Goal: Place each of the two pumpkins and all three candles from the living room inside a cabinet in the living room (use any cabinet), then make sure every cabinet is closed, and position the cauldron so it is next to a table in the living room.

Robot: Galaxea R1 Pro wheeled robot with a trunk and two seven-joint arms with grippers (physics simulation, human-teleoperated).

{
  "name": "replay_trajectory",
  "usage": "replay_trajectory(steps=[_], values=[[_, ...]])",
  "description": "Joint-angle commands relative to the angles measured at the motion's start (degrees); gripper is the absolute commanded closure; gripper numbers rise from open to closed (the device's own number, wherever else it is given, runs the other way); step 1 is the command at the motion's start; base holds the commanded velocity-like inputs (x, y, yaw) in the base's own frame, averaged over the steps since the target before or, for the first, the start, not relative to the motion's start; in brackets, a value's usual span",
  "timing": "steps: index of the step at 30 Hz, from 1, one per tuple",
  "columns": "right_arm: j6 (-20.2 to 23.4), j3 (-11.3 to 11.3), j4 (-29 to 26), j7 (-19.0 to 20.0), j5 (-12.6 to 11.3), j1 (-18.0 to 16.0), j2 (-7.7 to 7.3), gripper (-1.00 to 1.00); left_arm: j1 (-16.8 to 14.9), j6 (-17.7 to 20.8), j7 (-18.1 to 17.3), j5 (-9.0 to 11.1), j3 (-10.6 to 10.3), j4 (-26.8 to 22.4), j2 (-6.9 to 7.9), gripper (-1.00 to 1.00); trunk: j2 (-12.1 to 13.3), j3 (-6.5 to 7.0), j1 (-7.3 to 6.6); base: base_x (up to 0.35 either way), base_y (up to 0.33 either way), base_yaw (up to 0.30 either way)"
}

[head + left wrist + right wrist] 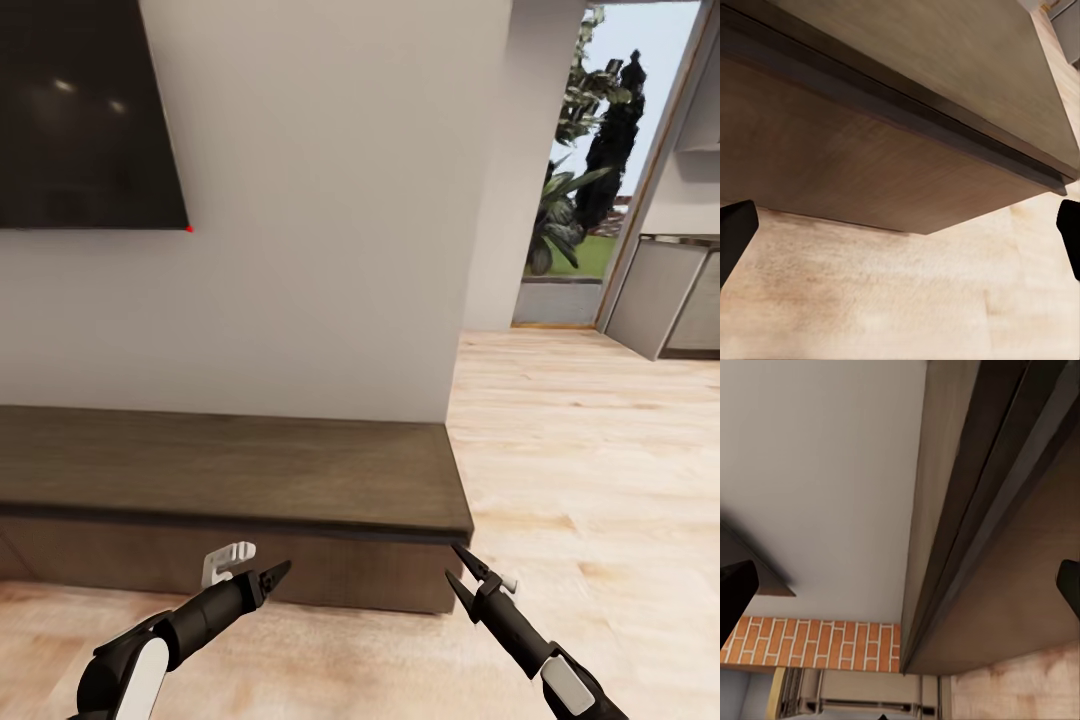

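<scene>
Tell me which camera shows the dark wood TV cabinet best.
The head view: it takes in the cabinet with its top, closed front and right end against the wall. The left wrist view shows its front and top edge close up, between open pincer tips; the right wrist view shows its end corner at a steep angle.

Dark brown wood against white wall and pale floor

The cabinet [230, 480] is dark brown with fine wood grain, its front a slightly warmer brown under a near-black lip. The wall [330, 200] is plain white, the TV [85, 110] black, the floor [590, 450] light blond wood with streaked grain. Both grippers are black on white-patched arms. In the right wrist view the fireplace column [817, 643] is red-orange brick with pale mortar.
</scene>
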Motion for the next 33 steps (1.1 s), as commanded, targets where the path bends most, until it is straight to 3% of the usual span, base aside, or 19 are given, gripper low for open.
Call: replay_trajectory(steps=[1,16,33], values=[[0.48,-0.07,0.03,0.09,-0.27,-0.03,0.00,-1.00,-0.04,0.43,-0.25,0.08,0.17,-0.03,-0.06,-1.00,-0.02,-0.05,0.00,0.150,0.000,0.000],[0.63,-0.07,0.03,0.09,-0.27,-0.03,0.00,-1.00,-0.04,0.41,-0.25,-0.01,0.13,0.05,-0.05,-1.00,-0.02,-0.05,0.00,0.089,0.000,0.000],[0.79,-0.13,0.06,0.09,-0.27,-0.03,0.00,-1.00,-0.04,0.42,-0.25,-0.01,0.08,0.06,-0.04,-1.00,-0.25,-3.82,0.44,0.001,0.000,0.000]])
